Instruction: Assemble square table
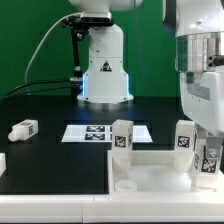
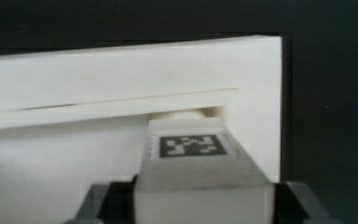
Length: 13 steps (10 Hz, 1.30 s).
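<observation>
A black surface (image 1: 50,105) is spread under everything, and a green backdrop (image 1: 25,40) is hung behind it. The marker board (image 1: 105,132) is laid flat on the surface near the middle of the exterior view, with its black tags turned upward. Along the near edge a pale strip (image 1: 50,212) is seen, possibly a plain white border bar, though its form is not clearly made out.
</observation>
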Each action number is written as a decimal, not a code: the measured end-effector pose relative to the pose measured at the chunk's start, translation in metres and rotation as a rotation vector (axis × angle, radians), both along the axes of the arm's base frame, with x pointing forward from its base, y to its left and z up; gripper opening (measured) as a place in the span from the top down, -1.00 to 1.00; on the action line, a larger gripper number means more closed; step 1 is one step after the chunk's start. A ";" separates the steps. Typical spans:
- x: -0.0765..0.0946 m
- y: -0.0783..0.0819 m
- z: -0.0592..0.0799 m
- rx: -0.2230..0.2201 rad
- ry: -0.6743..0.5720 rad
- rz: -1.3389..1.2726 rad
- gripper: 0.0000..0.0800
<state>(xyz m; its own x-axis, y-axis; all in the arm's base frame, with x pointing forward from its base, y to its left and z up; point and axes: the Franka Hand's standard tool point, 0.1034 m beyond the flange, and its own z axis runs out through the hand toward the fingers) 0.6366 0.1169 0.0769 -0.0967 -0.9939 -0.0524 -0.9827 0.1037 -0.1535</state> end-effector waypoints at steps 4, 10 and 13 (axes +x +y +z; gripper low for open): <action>0.002 0.000 0.001 -0.097 -0.012 0.513 0.10; 0.010 -0.006 0.003 -0.231 -0.052 1.192 -0.62; 0.009 -0.004 0.002 -0.227 -0.054 1.207 -0.59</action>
<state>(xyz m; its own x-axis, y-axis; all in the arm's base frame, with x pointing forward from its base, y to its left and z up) 0.6454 0.1132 0.0791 0.8880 -0.4319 0.1580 -0.4221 -0.9018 -0.0927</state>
